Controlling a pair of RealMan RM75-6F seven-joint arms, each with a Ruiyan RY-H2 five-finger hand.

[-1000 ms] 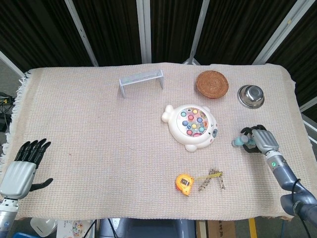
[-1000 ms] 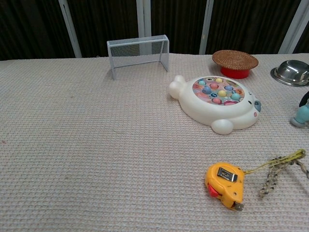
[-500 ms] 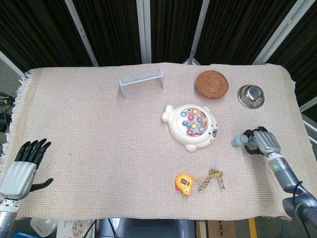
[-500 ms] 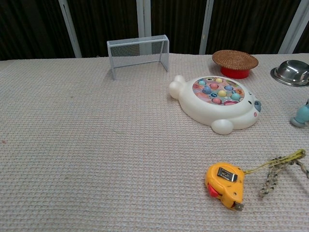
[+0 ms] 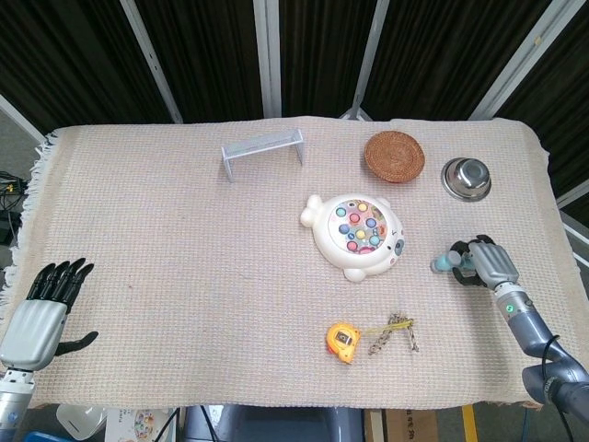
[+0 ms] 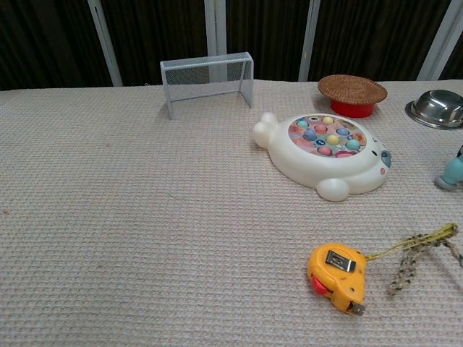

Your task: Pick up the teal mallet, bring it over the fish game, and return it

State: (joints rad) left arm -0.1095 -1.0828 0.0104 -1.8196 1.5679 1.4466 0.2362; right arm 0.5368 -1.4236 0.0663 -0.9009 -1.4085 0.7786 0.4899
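The teal mallet lies at the right side of the table, its head resting on the cloth; the chest view shows it at the right edge. My right hand has its fingers curled around the mallet's handle. The white fish game with coloured buttons sits a short way left of the mallet, also seen in the chest view. My left hand hovers at the table's front left corner, fingers spread and holding nothing.
An orange tape measure and a small chain lie in front of the game. A wicker coaster, a steel bowl and a small wire goal stand along the back.
My right hand has shifted very slightly at the mallet; less of its fingers shows at the chest view's edge. The mallet and my left hand have not moved.
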